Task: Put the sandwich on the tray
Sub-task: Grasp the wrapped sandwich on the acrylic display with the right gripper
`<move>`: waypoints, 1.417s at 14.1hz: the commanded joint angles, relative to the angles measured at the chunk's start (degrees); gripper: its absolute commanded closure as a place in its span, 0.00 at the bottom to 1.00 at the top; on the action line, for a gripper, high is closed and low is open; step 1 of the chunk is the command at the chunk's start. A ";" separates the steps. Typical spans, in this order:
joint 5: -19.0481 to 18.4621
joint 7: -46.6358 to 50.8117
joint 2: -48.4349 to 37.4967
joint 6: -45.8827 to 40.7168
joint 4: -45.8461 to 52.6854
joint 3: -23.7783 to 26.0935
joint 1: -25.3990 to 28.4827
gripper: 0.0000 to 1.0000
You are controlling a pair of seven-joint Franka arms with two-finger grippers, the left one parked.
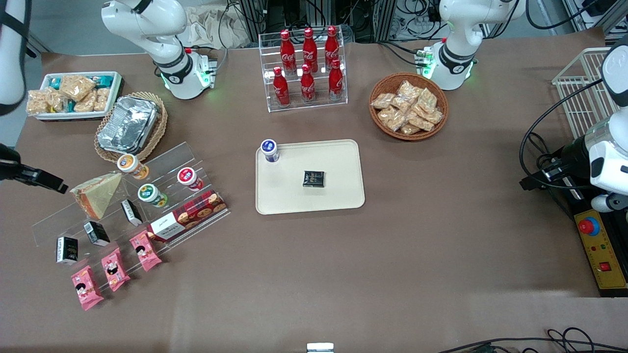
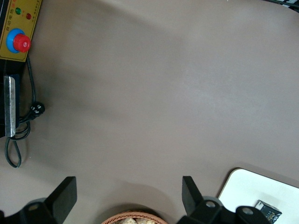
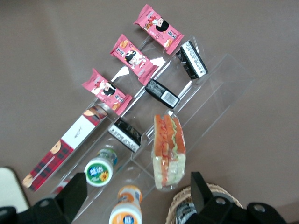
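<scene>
The sandwich [image 1: 98,193] [image 3: 169,151], a clear-wrapped wedge with pink-orange filling along its edge, leans on the top step of a clear acrylic stand [image 1: 162,169] toward the working arm's end of the table. My gripper [image 1: 49,182] [image 3: 138,186] hovers above that end of the stand, open and holding nothing. The sandwich lies just inside one finger [image 3: 198,186], apart from it. The cream tray [image 1: 338,196] [image 3: 5,189] lies flat at the table's middle, carrying a blue-capped bottle [image 1: 269,149] and a black packet [image 1: 314,179].
The stand also holds small bottles [image 1: 131,165], black packets [image 1: 96,233] and a red cookie box [image 1: 189,215]; pink snack packets [image 1: 115,268] lie in front. A foil container [image 1: 128,123] in a wicker basket, a snack bin [image 1: 73,94], a cola rack [image 1: 306,66] and a cracker basket [image 1: 408,106] stand farther back.
</scene>
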 commanded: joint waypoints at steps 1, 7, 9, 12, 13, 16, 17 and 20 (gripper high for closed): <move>-0.46 0.92 -4.77 9.03 -11.45 0.25 -0.40 0.02; -3.18 0.48 -7.23 22.57 -23.85 0.16 -2.24 0.01; -4.15 0.39 -7.76 24.34 -25.62 0.16 -2.24 0.01; -4.68 0.39 -7.33 28.37 -27.99 0.08 -2.42 0.01; -4.68 0.39 -7.07 30.04 -28.87 0.08 -2.51 0.01; -4.68 0.65 -6.19 33.48 -30.63 0.16 -3.64 0.01; -4.68 0.65 -5.66 33.75 -30.64 0.16 -3.65 0.02; -4.59 1.09 -4.08 34.98 -30.64 0.16 -3.65 0.21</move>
